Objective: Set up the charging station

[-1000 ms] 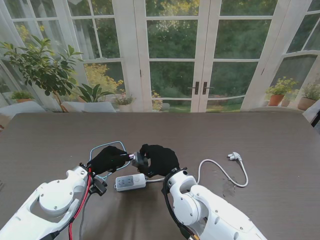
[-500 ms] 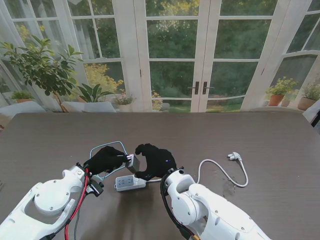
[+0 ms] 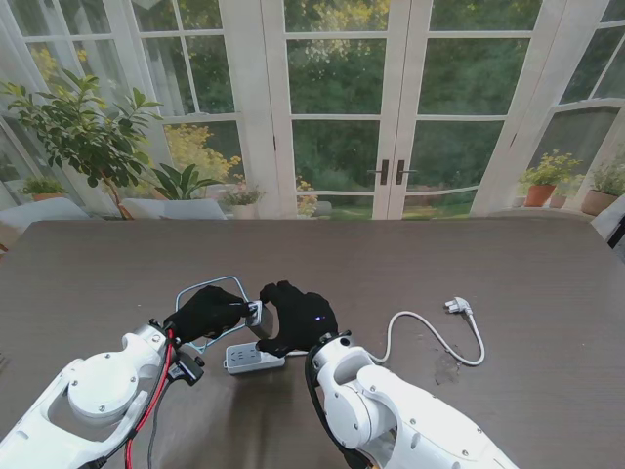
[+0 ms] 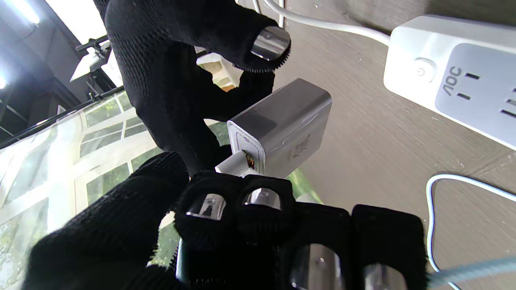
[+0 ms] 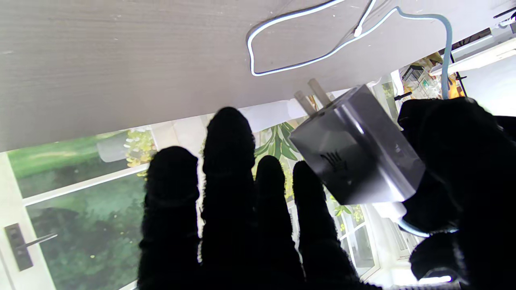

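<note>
My left hand (image 3: pixel 210 311) is shut on a grey charger brick (image 3: pixel 256 318), gripping its back end where the pale blue cable's connector (image 4: pixel 238 164) enters. The brick (image 5: pixel 354 149) hangs above the table, its two prongs (image 5: pixel 310 96) pointing away from the left hand (image 5: pixel 455 161). My right hand (image 3: pixel 298 318) is just to the right of the brick, fingers (image 5: pixel 225 193) stretched out and apart, its thumb (image 4: pixel 270 40) held clear of the brick. The white power strip (image 3: pixel 254 357) lies on the table nearer to me than both hands, sockets (image 4: pixel 475 84) facing up.
The pale blue cable (image 3: pixel 200 291) loops on the table to the left of and beyond the left hand. The strip's white cord (image 3: pixel 430 332) curves right to a plug (image 3: pixel 457 306). The dark wooden table (image 3: pixel 439 264) stretches away to glass doors.
The right hand has opened a little more beside the charger brick, shifting slightly left and nearer to me. The left hand keeps the brick, which also moved a little to the left.
</note>
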Robot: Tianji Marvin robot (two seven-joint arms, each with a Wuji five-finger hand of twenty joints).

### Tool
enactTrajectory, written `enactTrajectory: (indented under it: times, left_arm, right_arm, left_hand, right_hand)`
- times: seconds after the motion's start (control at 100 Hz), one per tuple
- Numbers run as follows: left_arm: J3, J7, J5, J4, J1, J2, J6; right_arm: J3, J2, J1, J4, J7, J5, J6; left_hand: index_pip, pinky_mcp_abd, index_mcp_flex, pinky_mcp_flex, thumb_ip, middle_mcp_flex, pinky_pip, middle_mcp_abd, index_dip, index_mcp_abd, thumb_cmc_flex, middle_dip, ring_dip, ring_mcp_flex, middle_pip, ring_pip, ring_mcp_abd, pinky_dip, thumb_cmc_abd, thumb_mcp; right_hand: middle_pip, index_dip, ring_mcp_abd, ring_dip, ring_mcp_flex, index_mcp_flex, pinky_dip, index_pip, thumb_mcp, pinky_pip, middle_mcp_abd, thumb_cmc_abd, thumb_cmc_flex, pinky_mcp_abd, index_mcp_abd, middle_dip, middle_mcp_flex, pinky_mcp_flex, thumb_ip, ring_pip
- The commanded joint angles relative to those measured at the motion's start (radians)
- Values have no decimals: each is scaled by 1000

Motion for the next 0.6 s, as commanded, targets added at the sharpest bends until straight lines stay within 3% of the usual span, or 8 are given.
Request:
enactTrajectory:
  times: [0.0,0.11,0.35,0.59]
  left_arm:
    - [0,-22,-2,-12,6,-3,7]
    - [3,-20,-7,-14,7,-4,10]
    - [12,-16,-10,-14,7,-5,20]
    - [16,-11,-16,-18,8,-7,30]
  right_arm:
    - [-8,-13,4,2,13,-1,8]
    - [-19,-19,9,8,13,6,19]
    - [-31,-31,10,24,-15,10,36]
    - [-28,-31,12,27,-16,8,42]
  left_hand:
    - [59,-134,87,42,28,44,271,5,5,86,19,-9,3,-11,121,84,-19,21,-34,29]
    - [59,-132,87,41,28,43,271,4,5,86,21,-11,3,-10,122,83,-18,21,-34,31]
    - [59,-128,87,41,27,43,271,5,5,86,21,-15,3,-10,123,83,-18,19,-31,30]
    - [58,-125,87,41,26,43,271,5,5,87,22,-17,2,-11,124,82,-15,19,-30,28]
  right_hand:
    - [20,32,-9,14,-12,-37,32,24,-21,20,6,2,-32,3,-13,17,-32,-13,32,29]
    - [43,45,-11,17,3,-28,36,38,-28,30,0,22,-18,2,-22,31,-7,-4,36,43]
    - [146,133,-18,29,94,41,35,164,-19,73,-38,108,36,13,-63,141,126,54,50,115]
    - [171,163,-19,34,132,100,31,220,2,87,-39,158,78,20,-58,183,192,77,57,135]
